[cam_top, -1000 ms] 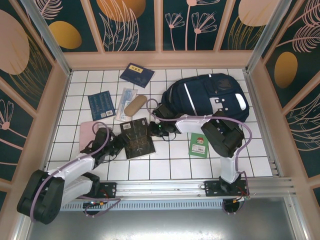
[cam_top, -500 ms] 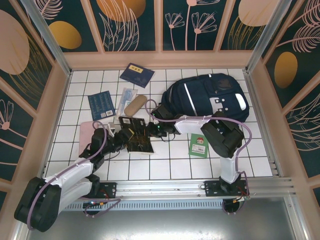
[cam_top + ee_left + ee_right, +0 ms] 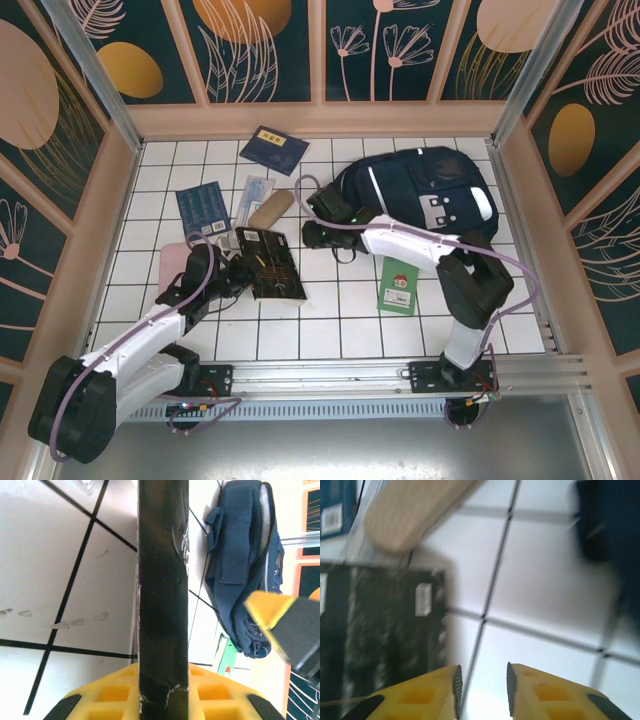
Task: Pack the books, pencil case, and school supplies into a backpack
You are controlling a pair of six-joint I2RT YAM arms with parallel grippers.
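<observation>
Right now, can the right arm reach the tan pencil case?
Probably yes. The right gripper hangs over bare tile with its jaws empty, and the pencil case lies uncovered just ahead to its left. The black book sits beside that path, not across it.

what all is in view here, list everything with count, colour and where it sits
backpack: 1, navy with white stripes, far right of the table
yellow-labelled navy book: 1, navy, far edge
second navy book: 1, navy, left of the clear packet
clear packet: 1, clear with white and light-blue contents, centre-left
pencil case: 1, tan, beside the clear packet, on its right
black book: 1, black, centre-left, held by the left gripper
green booklet: 1, green, near right
pink flat item: 1, pink, partly under the left arm
table: 1, white tiles
left gripper: 1, yellow fingers, shut on the black book's edge
right gripper: 1, yellow fingers, narrowly open, empty, between black book and backpack
</observation>
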